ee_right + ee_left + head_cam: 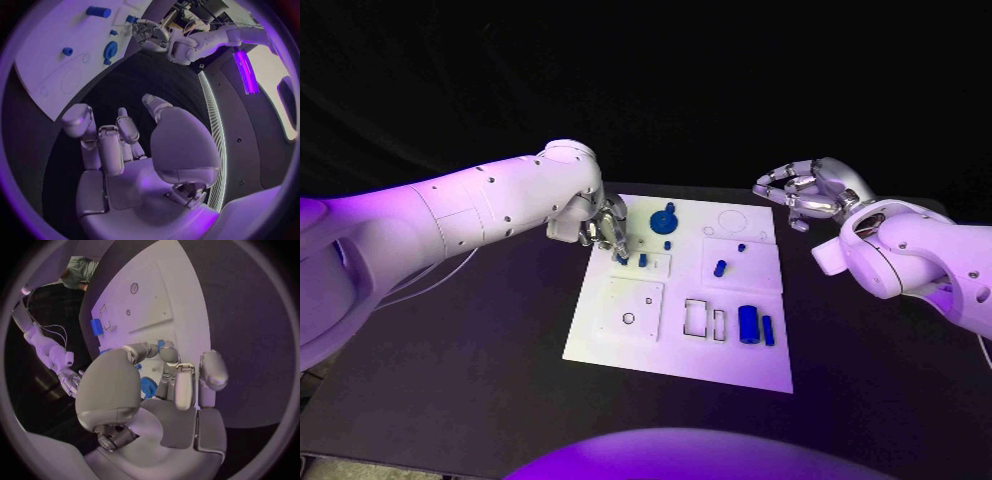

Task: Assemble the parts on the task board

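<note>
The white task board (635, 340) lies in the middle of the black table. My left hand (600, 226) is at the board's far left corner, and its thumb and a finger pinch a small blue part (160, 344) just above the board. A round blue part (664, 219) lies beside that hand, also seen between its fingers (148, 388). Two blue cylinders (749, 324) lie near the board's right edge, and a small blue peg (720, 267) sits mid-board. My right hand (805, 190) hovers off the far right corner, fingers curled in, holding nothing (115, 145).
Empty cut-outs (695, 317) and a square plate with holes (632, 305) mark the board's near half. Bare black table (459, 380) surrounds the board. The right wrist view shows the left hand (153, 34) over the board's edge.
</note>
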Controlling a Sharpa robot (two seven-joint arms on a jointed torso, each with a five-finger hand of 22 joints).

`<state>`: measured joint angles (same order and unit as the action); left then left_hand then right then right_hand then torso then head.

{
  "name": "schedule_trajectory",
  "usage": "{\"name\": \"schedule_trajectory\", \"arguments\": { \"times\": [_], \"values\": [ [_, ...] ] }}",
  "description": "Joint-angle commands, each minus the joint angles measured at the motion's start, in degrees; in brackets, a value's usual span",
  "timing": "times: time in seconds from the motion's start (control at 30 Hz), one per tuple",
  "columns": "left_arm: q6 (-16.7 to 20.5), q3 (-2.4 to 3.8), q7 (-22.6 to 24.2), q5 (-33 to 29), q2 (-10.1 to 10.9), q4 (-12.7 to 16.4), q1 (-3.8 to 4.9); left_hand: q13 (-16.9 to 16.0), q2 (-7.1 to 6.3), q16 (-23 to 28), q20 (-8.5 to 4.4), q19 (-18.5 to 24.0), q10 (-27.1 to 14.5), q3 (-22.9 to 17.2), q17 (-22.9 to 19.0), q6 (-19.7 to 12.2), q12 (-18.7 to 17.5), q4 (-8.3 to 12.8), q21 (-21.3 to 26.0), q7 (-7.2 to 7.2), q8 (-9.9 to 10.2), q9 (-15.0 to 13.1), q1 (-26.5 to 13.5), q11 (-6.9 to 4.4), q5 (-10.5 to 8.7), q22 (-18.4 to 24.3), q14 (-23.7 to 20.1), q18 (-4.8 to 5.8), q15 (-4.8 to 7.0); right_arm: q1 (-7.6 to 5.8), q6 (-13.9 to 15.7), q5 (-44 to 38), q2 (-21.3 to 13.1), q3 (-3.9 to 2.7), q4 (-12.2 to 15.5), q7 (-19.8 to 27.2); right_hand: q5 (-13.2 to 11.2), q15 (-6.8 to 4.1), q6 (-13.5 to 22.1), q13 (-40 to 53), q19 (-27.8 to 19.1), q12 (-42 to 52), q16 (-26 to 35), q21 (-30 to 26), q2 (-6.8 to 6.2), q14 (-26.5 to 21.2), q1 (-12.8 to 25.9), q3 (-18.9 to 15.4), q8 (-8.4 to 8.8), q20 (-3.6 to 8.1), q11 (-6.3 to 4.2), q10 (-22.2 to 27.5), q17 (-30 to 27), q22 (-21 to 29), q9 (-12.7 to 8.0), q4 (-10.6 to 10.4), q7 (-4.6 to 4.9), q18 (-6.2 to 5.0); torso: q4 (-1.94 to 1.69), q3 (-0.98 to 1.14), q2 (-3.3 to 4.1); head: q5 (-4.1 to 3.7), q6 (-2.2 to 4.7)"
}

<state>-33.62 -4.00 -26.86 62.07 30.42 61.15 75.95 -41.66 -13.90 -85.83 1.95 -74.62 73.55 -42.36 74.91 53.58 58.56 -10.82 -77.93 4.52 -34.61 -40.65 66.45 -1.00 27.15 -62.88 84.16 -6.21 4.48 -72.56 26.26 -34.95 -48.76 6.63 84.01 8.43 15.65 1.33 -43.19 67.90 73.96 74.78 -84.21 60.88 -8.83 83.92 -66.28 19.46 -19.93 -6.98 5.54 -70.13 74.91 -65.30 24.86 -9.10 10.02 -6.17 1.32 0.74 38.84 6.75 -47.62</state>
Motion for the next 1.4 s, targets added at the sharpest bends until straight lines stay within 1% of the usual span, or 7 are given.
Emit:
{"name": "schedule_trajectory", "arguments": {
  "times": [0.03,0.27,0.63,0.8,1.03,1.3,1.4],
  "values": [
    [-1.8,-0.05,0.1,-0.8,-0.3,0.0,-0.14,0.0,0.47,-0.4,0.10,-0.1,0.4,-12.0,4.7,1.2,0.3,12.2,-0.2,-0.98,0.3,-0.5,0.0,-0.04,0.41,-0.1,3.5,0.53,-0.13,0.03,-0.8,-0.2,0.1,0.00,0.0,0.2,0.4,-0.37,0.4,-0.1,-0.2,0.3,0.3,-0.1,0.25,2.3,-0.3,-0.1,-0.06,0.12,-0.18,0.3,1.2,0.1,0.1,-0.1,0.12,-0.57,-0.01,0.03,-0.05,-0.02,-0.11],
    [-2.6,-0.05,0.0,-0.8,-0.5,-0.1,-0.13,0.1,0.45,-0.5,0.10,-0.1,0.4,-11.9,4.9,1.2,0.3,12.3,-0.3,-0.99,0.3,-0.5,0.0,-0.05,0.53,-0.3,3.5,0.56,-0.13,0.03,-0.8,-0.2,0.0,0.00,0.1,0.2,0.4,-0.37,0.4,-0.1,-0.2,0.3,0.3,-0.1,0.25,2.3,-0.3,-0.1,-0.06,0.12,-0.18,0.3,1.2,0.1,0.1,-0.1,0.12,-0.57,0.01,0.02,-0.02,-0.01,-0.05],
    [-1.8,-0.06,-1.1,-0.5,-0.9,-0.5,-0.13,-0.5,0.49,-0.4,0.09,0.0,0.7,-11.8,4.8,1.3,0.7,12.2,-0.3,-0.97,0.4,-0.5,-0.1,-0.05,0.90,-0.1,3.5,0.52,-0.12,0.03,-0.8,-0.2,-0.1,0.00,0.1,0.2,0.4,-0.37,0.4,-0.1,-0.2,0.3,0.3,-0.1,0.25,2.3,-0.3,-0.1,-0.06,0.12,-0.18,0.3,1.2,0.1,0.1,-0.1,0.12,-0.57,-0.06,0.02,-0.01,-0.10,-0.14],
    [-1.2,-0.08,-2.7,-0.9,-1.2,-0.9,-0.13,-1.1,1.04,-0.4,0.08,-0.1,1.0,-11.5,4.5,1.4,1.1,11.7,-0.4,-0.99,0.5,-0.7,-0.7,-0.05,1.33,-0.3,3.4,0.56,-0.11,0.03,-0.7,-0.2,-0.1,0.00,0.1,0.2,0.4,-0.37,0.4,-0.1,-0.2,0.3,0.3,-0.1,0.25,2.3,-0.3,-0.1,-0.06,0.12,-0.18,0.3,1.2,0.1,0.1,-0.1,0.12,-0.57,-0.04,0.04,-0.05,-0.07,-0.20],
    [-0.5,-0.16,-3.9,-1.2,-1.6,-1.1,-0.14,-0.8,1.19,-0.3,0.07,-0.2,0.9,-11.4,4.3,1.4,0.9,11.6,-0.4,-0.99,0.6,-0.8,-0.8,-0.06,1.35,-0.4,3.4,0.57,-0.10,0.03,-0.8,-0.2,0.0,0.00,0.2,0.2,0.4,-0.37,0.4,-0.1,-0.2,0.3,0.3,-0.3,0.25,2.3,-0.5,-0.3,-0.22,0.13,-0.19,0.4,1.2,0.1,0.1,-0.3,0.12,-0.59,0.01,0.05,-0.06,-0.05,-0.21],
    [-0.2,-0.29,-4.7,-1.6,-1.9,-1.1,-0.15,-0.6,1.72,-0.3,0.07,-0.2,0.9,-10.9,4.5,1.3,0.8,11.3,-0.4,-1.03,0.6,-1.0,-1.4,-0.08,1.31,-0.5,3.4,0.59,-0.08,0.03,-0.8,-0.2,0.0,0.00,0.2,0.3,0.4,-0.37,0.4,-0.1,-0.2,0.3,0.3,-0.3,0.25,2.3,-0.5,-0.3,-0.22,0.13,-0.19,0.4,1.2,0.1,0.1,-0.3,0.12,-0.59,0.01,0.10,-0.11,-0.14,-0.06],
    [-0.1,-0.33,-4.8,-1.6,-1.9,-1.1,-0.15,-0.7,1.96,-0.4,0.07,-0.3,1.0,-10.7,4.5,1.3,0.8,11.2,-0.4,-1.07,0.6,-1.1,-1.6,-0.10,1.24,-0.5,3.4,0.61,-0.07,0.03,-0.8,-0.2,0.0,0.00,0.2,0.3,0.4,-0.37,0.4,-0.1,-0.2,0.3,0.3,-0.3,0.25,2.3,-0.5,-0.3,-0.22,0.13,-0.19,0.4,1.2,0.1,0.1,-0.3,0.12,-0.59,0.01,0.07,-0.10,-0.16,-0.04]
  ]
}}
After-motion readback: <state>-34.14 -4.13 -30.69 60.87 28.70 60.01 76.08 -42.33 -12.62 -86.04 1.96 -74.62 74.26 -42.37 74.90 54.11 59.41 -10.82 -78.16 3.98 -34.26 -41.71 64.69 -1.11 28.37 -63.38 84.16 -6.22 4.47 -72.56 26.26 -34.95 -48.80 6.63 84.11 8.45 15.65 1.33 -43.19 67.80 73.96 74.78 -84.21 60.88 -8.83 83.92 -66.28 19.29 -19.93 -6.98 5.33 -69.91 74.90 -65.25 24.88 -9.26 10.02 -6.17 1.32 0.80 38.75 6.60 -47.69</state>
